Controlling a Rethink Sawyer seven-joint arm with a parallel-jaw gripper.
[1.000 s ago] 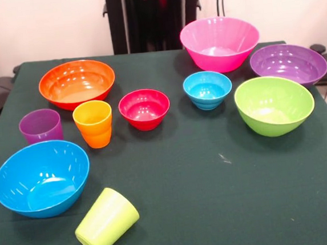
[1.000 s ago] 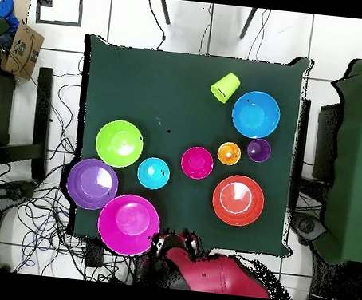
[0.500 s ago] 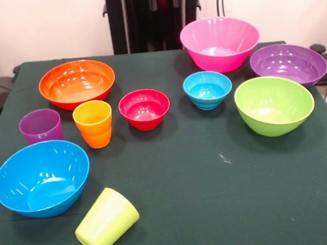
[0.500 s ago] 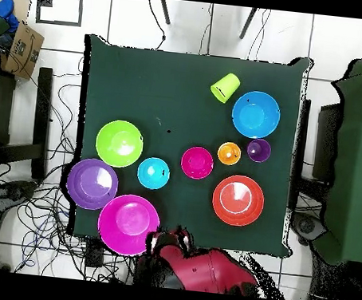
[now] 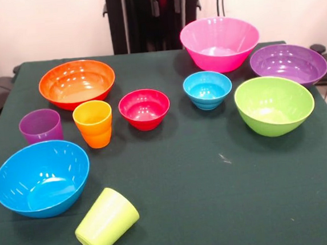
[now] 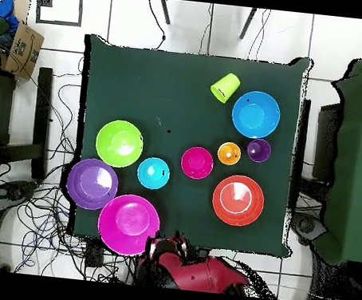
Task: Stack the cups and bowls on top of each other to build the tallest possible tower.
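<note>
Dark green cloth-covered table [image 5: 217, 209]: nothing stacked; every vessel empty and standing apart.

Large glossy plastic bowls, upright:
- pink round bowl [image 5: 219, 43], far edge;
- purple round bowl [image 5: 288, 64], just beside it;
- lime green round bowl [image 5: 273, 104];
- orange round bowl [image 5: 77, 83];
- blue round bowl [image 5: 41, 177], near edge.

Small bowls, centre: red round bowl [image 5: 144, 108]; ridged light blue bowl [image 5: 207, 89].

Cups: ridged orange tumbler [image 5: 93, 123] and translucent purple tumbler [image 5: 40, 126], upright; lime green tumbler [image 5: 107, 220] on its side.

Red robot arm [image 6: 195, 272] drawn back at the table's edge; the claw is released.
</note>
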